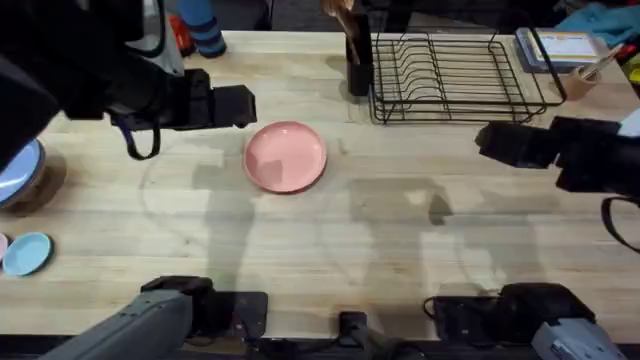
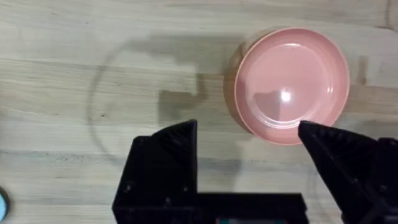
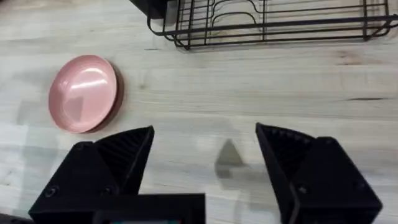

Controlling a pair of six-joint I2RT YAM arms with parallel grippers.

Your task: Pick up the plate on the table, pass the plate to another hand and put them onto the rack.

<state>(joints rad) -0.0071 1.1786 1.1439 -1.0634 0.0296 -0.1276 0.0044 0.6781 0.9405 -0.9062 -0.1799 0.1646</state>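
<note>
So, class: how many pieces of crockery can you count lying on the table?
4, perhaps more hidden: the pink plate mid-table, a small blue dish and a small pink one at the left edge, and a blue bowl above them, partly hidden by the left arm.

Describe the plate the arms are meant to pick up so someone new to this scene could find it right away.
Start at the black wire rack at the far side of the wooden table. Toward the left and nearer the arms, a round pink plate lies flat on the bare wood near the table's middle. It is the larger pink dish; the small dishes at the left edge are light blue and pink.
</note>
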